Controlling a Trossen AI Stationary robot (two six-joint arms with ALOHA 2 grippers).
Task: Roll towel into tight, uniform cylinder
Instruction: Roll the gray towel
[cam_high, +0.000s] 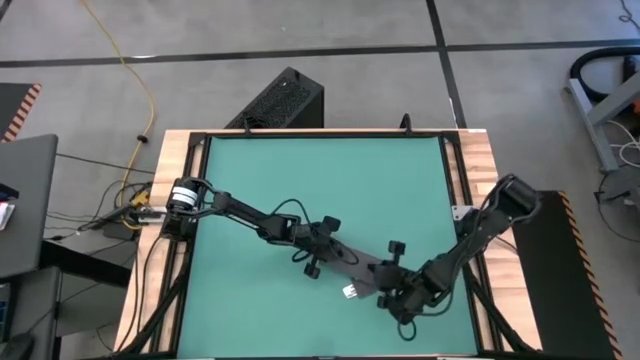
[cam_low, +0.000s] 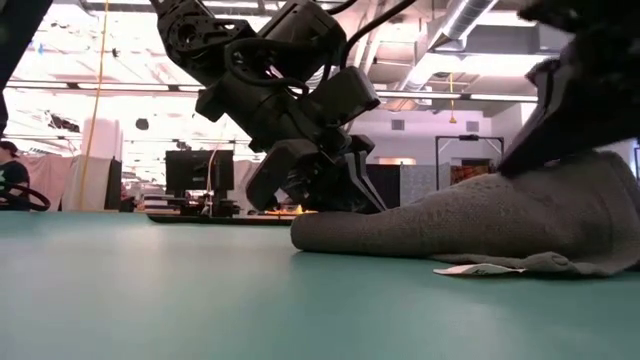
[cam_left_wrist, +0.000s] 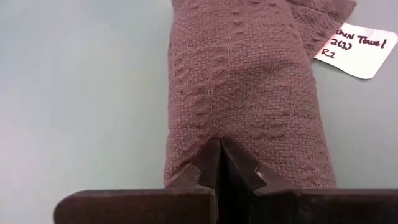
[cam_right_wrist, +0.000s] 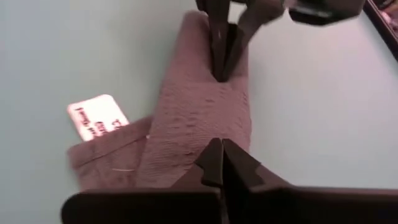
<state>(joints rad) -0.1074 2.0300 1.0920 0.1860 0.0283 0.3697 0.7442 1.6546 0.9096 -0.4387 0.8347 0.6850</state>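
Observation:
The dark grey towel (cam_high: 355, 266) lies on the teal mat (cam_high: 320, 170) as a narrow bundle, slanting from the middle toward the near right. Whether it is rolled or folded, I cannot tell. Its white tag (cam_high: 350, 292) lies flat on the mat beside the near end. My left gripper (cam_high: 338, 255) is shut at the towel's far-left end (cam_left_wrist: 219, 152). My right gripper (cam_high: 388, 286) is shut at the near-right end (cam_right_wrist: 221, 155). In the low view the towel (cam_low: 480, 225) tapers low toward my left gripper (cam_low: 345, 200). My left gripper rests its shut fingertips on the top of the towel's far-left end (cam_left_wrist: 217, 134), slanting down from the table's left and pointing along the bundle. The towel lies on the mat beneath them. Whether any cloth is caught between the tips, I cannot tell. My right gripper has its shut fingertips on the top of the towel's near-right end (cam_right_wrist: 214, 134), slanting down from the table's right and pointing along the bundle toward my left gripper (cam_right_wrist: 224, 62). The towel rests on the mat. Cloth caught between the tips does not show.
The teal mat has bare room at the far side and the left. Wooden table strips (cam_high: 170, 160) frame it. A black box (cam_high: 285, 100) stands on the floor beyond the far edge. A person (cam_low: 10, 175) sits far back in the room.

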